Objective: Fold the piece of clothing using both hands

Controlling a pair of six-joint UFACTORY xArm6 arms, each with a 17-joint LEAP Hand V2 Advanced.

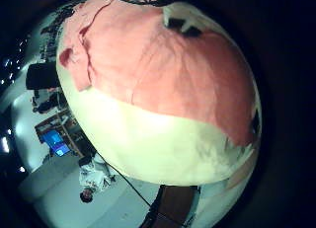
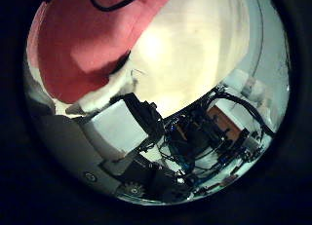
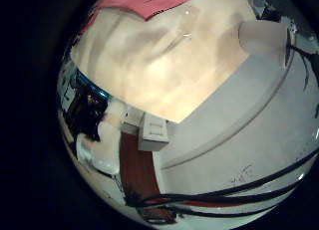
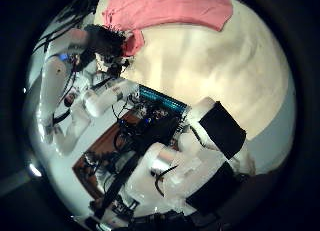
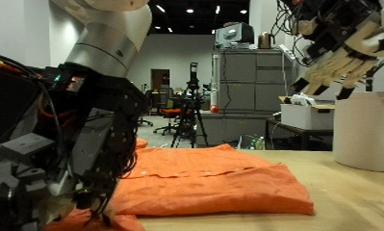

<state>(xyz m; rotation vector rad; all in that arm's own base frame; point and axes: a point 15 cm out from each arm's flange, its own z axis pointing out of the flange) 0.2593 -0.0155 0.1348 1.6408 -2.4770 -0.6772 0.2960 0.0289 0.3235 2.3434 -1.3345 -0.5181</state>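
An orange-pink piece of clothing lies flat and folded on the wooden table. My left hand hangs over the clothing's near end, its fingers relaxed and pointing down, with nothing seen gripped. My right hand is raised high above the table's far side, fingers loosely spread and holding nothing. The left little finger side palm view shows the clothing spread below. It also shows in the left thumb side palm view, beside the left hand's fingers. The right thumb side palm view shows the clothing far off, with the left hand at its end.
A tall white cylindrical container stands on the table under the right hand; it also shows in the right little finger side palm view. Bare tabletop lies between the container and the clothing. Grey cabinets stand behind the table.
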